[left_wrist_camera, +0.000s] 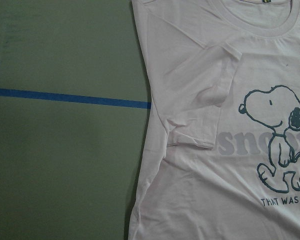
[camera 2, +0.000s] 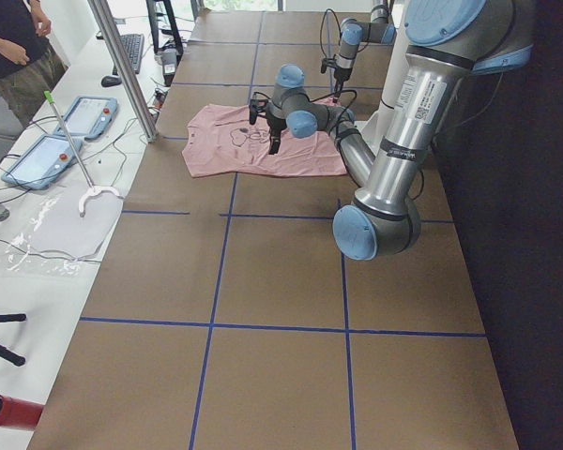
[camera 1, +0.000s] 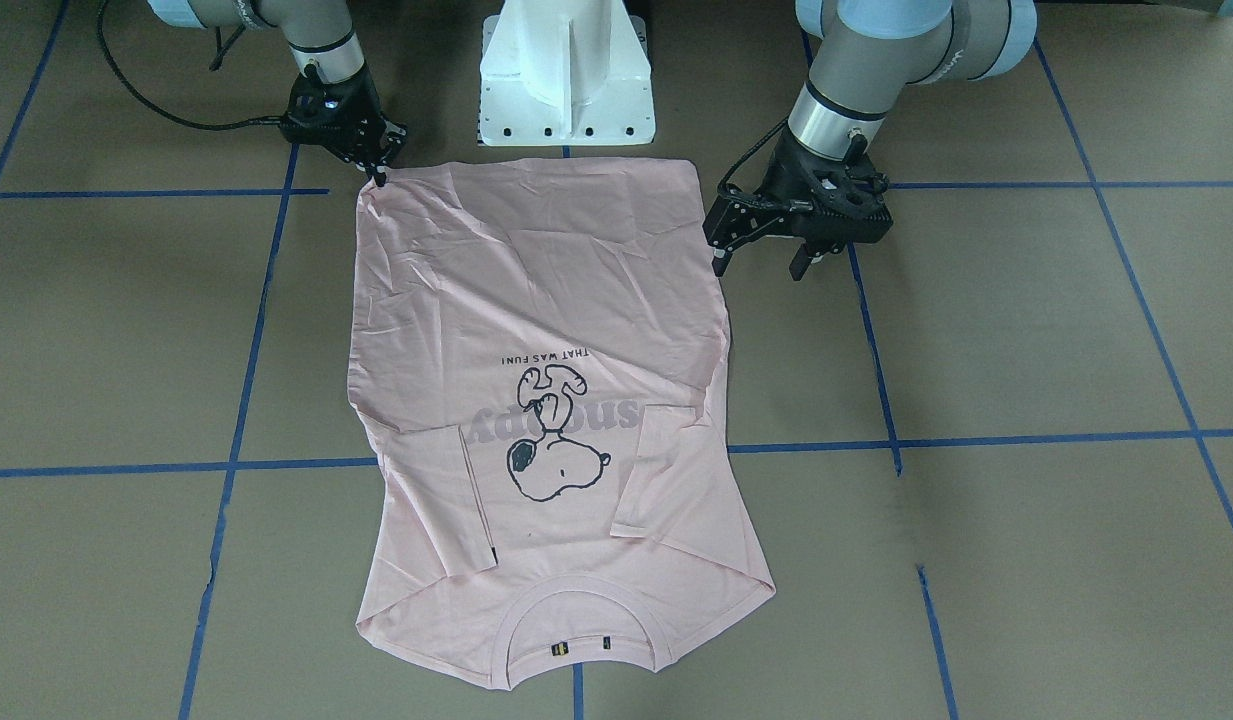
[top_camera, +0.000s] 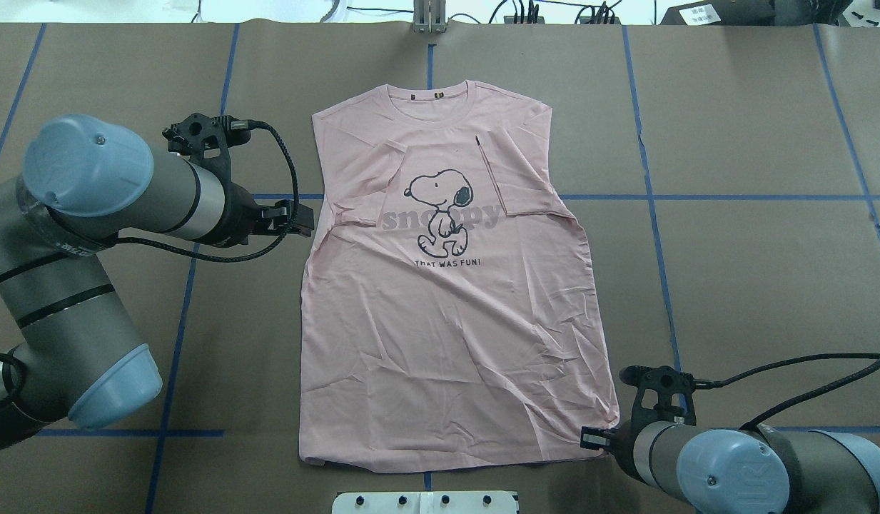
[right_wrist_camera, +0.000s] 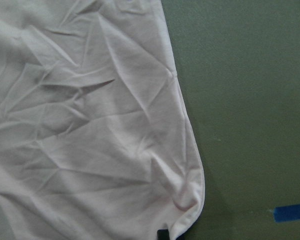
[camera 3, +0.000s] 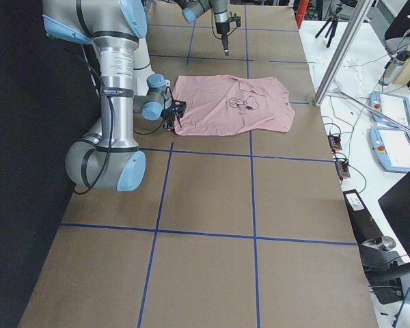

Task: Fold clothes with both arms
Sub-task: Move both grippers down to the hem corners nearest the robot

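— Overhead exterior view: where is the T-shirt (top_camera: 454, 335)?
— Flat and print up, mid-table (top_camera: 754, 285). The collar is at 12 o'clock and the hem at 6, with both sleeves (top_camera: 517, 178) tucked in over the chest.
— And the grippers?
— The right gripper (camera 1: 378, 176) is at the hem's 5 o'clock corner, fingers drawn together on the cloth. I think it has the corner pinched, though the contact is tiny in every view. The left gripper (camera 1: 759, 263) hangs just beside the shirt's 9 o'clock edge, jaws apart, holding nothing.
— What could go wrong?
— Only one corner seems held. If the right arm lifts alone, the hem would likely drag askew and the tucked sleeves could flop open. The pinch is at the very tip, so it may slip or catch only the top layer. The left gripper is also well apart from the 7 o'clock hem corner.
— Any containers?
— None that I can make out on the table, so nothing sits inside anything.
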You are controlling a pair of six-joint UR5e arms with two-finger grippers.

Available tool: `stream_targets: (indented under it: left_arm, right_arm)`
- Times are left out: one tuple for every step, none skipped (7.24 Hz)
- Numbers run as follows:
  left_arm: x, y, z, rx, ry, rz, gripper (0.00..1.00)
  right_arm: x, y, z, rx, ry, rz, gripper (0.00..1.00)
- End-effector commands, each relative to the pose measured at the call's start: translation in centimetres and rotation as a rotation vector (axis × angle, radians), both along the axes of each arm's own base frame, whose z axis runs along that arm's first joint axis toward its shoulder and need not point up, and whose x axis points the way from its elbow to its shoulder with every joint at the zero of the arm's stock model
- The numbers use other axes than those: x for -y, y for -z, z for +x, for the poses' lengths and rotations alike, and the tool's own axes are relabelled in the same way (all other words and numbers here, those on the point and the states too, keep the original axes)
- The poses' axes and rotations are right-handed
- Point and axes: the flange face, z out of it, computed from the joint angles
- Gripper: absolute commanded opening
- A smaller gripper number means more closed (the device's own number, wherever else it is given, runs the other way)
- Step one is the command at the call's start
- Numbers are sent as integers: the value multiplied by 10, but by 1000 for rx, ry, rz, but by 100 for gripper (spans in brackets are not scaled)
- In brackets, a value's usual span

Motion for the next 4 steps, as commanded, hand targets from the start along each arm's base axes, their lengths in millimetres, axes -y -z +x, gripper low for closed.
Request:
stream_targets:
  left_arm:
    - [-45, -20, 33, -11, 18, -174, 100]
    - [-95, -24, 69, -12, 17, -277, 100]
    - [-134, -19, 85, 20, 35, -370, 98]
    - [-171, -18, 102, 55, 71, -450, 96]
  right_arm:
    - [7, 18, 8, 36, -22, 11, 0]
    - [15, 19, 12, 40, -39, 9, 0]
    - [22, 18, 13, 38, -53, 9, 0]
    - [25, 19, 14, 40, -58, 9, 0]
